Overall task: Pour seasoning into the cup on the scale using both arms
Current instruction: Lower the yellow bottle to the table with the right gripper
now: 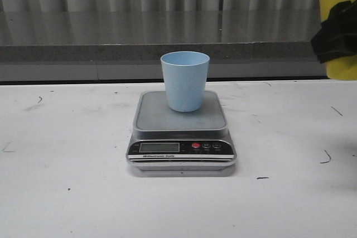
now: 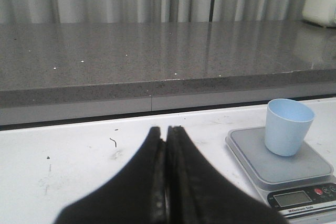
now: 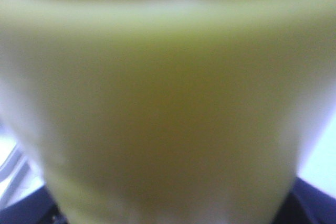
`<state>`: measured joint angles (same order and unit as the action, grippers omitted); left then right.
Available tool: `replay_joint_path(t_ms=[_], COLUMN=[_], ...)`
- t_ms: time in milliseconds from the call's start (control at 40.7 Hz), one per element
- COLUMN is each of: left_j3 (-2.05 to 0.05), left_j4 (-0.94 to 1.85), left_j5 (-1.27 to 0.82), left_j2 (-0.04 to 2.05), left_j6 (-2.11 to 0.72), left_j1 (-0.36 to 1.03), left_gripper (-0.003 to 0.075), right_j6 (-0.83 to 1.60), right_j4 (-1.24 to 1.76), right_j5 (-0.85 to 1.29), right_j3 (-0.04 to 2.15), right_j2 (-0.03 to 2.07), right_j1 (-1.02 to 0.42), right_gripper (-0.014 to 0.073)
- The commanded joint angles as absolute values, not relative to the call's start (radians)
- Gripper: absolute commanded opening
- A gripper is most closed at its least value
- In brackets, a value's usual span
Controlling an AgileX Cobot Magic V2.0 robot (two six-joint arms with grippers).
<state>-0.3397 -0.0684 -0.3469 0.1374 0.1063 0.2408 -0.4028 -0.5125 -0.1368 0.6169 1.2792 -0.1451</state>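
Note:
The pale blue cup [image 1: 185,81] stands upright on the silver-grey scale [image 1: 182,132] at the table's middle. Cup [image 2: 287,127] and scale [image 2: 286,169] also show in the left wrist view. My right gripper [image 1: 337,34] is shut on the yellow seasoning bottle [image 1: 337,4] and holds it upright in the air at the far right edge, right of the cup; its nozzle is out of view. The bottle's blurred yellow body [image 3: 168,103] fills the right wrist view. My left gripper [image 2: 166,129] is shut and empty above the table, left of the scale; it is out of the front view.
A grey stone counter [image 1: 156,37] with curtains behind runs along the table's far edge. A white appliance [image 2: 321,3] stands on it at the far right. The white table [image 1: 67,182] bears small dark marks.

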Motion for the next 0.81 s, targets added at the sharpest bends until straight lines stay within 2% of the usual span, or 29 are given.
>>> replay_joint_path(t_ms=[0, 147, 393, 786], left_j3=[-0.365, -0.365, -0.365, -0.365], left_j4=[-0.062, -0.062, -0.062, -0.062], left_j5=[-0.258, -0.258, -0.258, -0.258], left_j2=[0.148, 0.148, 0.148, 0.148], left_j6=[0.116, 0.116, 0.116, 0.116], left_j1=[0.241, 0.241, 0.241, 0.241], left_gripper=[-0.002, -0.002, -0.002, -0.002], right_j6=[-0.149, -0.055, -0.055, -0.056], right_j4=[-0.252, -0.099, -0.058, -0.058], right_j5=[-0.355, -0.587, -0.857, -1.043], right_j3=[0.58, 0.475, 0.42, 0.42], right_j2=[1.238, 1.26, 1.467, 1.71], right_j1=[-0.14, -0.14, -0.14, -0.14], right_gripper=[0.0293, 0.0293, 0.0297, 0.0297])
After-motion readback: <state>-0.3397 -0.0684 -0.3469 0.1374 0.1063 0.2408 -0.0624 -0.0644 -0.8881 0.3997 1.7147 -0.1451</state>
